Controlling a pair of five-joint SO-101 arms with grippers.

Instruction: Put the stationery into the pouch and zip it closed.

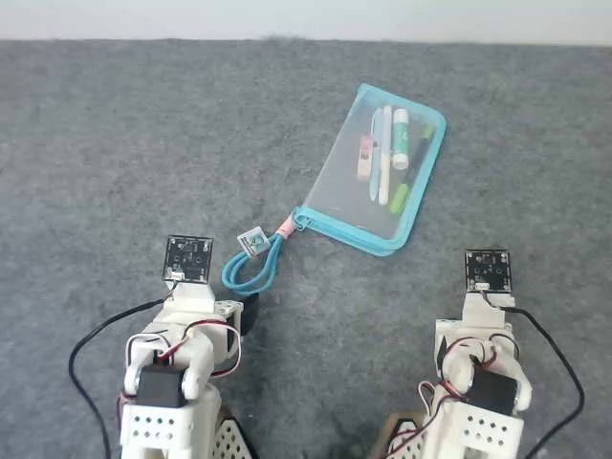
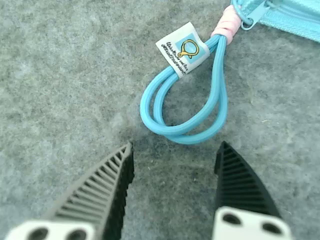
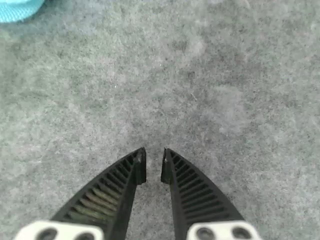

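The translucent pouch (image 1: 382, 177) with a blue zip edge lies right of the table's centre, with several pens and other stationery (image 1: 387, 153) inside. Its zipper pull (image 1: 301, 221) sits at the corner nearest the left arm, and the zip looks closed. A blue cord loop (image 2: 220, 100) with a white tag (image 2: 182, 49) trails from the pull (image 2: 248, 16). My left gripper (image 2: 175, 150) is open, just short of the loop's end and touching nothing. My right gripper (image 3: 153, 155) is slightly open over bare mat, nearer than the pouch, with a pouch corner (image 3: 17, 10) at its view's edge.
Grey felt mat (image 1: 143, 143) covers the table. Both arm bases stand at the near edge, the left (image 1: 177, 382) and the right (image 1: 478, 382). A pale wall strip runs along the far side.
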